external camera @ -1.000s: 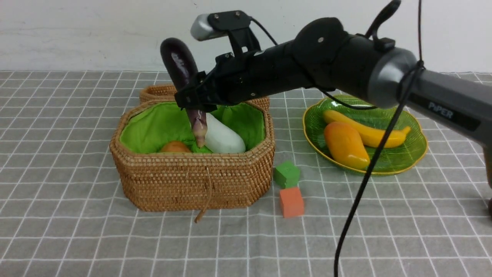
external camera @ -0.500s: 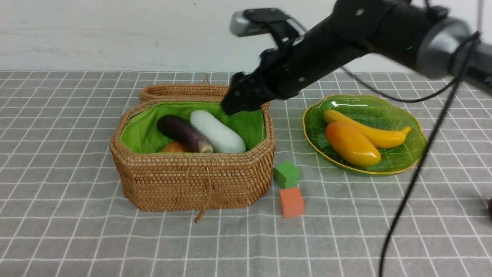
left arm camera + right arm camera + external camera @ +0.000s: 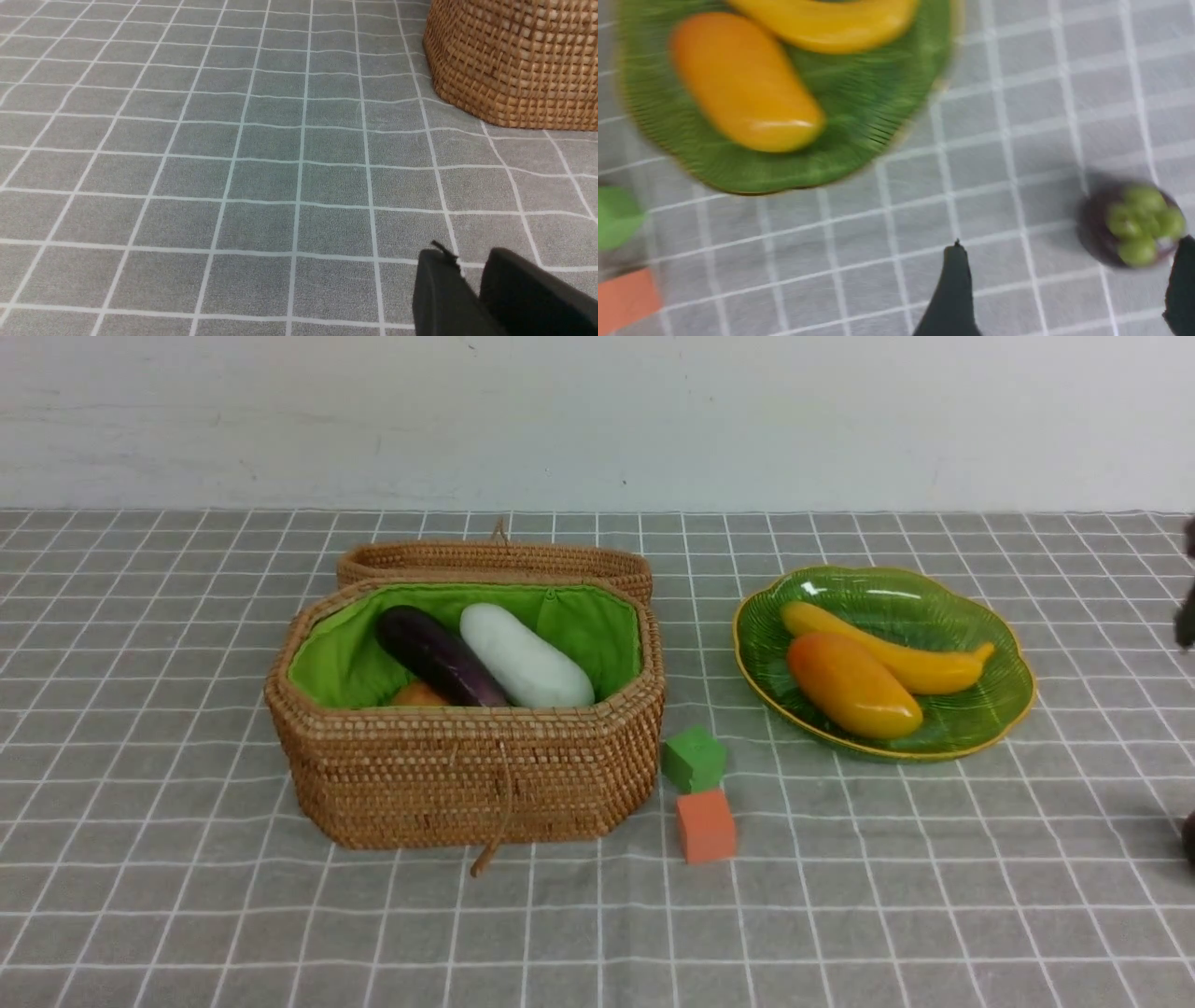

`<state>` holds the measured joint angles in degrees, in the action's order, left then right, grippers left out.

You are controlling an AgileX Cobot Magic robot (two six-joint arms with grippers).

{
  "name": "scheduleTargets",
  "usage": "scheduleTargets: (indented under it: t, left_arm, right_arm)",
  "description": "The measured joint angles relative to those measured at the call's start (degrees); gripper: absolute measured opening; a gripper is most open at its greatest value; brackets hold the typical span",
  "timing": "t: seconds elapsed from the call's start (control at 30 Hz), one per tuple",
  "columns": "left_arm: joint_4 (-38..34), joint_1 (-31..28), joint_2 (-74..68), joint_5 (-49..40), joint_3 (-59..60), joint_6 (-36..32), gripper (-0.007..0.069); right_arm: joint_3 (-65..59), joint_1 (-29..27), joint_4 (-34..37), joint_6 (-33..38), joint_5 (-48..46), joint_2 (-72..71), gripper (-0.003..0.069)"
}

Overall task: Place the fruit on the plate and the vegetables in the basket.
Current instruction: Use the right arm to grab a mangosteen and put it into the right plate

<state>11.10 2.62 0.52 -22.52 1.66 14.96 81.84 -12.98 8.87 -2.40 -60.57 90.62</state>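
Eggplant [image 3: 437, 655] in basket [image 3: 467, 775]; banana [image 3: 887, 649], mango [image 3: 851, 684] on plate [image 3: 1013, 705]. Mangosteen [image 3: 1132, 224] left on worktop, at plate's 4 o'clock. Right gripper [image 3: 1069, 289] fingers spread, empty; left gripper [image 3: 472, 284] fingers nearly closed, empty.

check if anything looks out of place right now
One thing: the mangosteen sits on the cloth outside the plate, while the banana and mango are already on it. Nothing looks spilled or damaged.

- You are seeing the left gripper [image 3: 472, 280] showing as two matte black fingers [image 3: 439, 289] with blunt, rounded tips.
- Your right gripper [image 3: 1069, 284] is showing black, tapering fingers [image 3: 955, 289], one ending in a small pointed tip.
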Motion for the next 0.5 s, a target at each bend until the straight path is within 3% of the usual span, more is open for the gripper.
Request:
scheduleTargets:
  t: [0.2,0.5]
  left_arm:
    - [0.0,0.0,0.0,0.0,0.0,0.0,0.0145]
    - [0.0,0.0,0.0,0.0,0.0,0.0,0.0148]
  right_arm:
    - [-15.8,-8.2,2.1,-0.8,11.1,-1.3,0.0637]
    - [-16.6,-9.2,2.7,-0.8,21.2,9.0,0.0667]
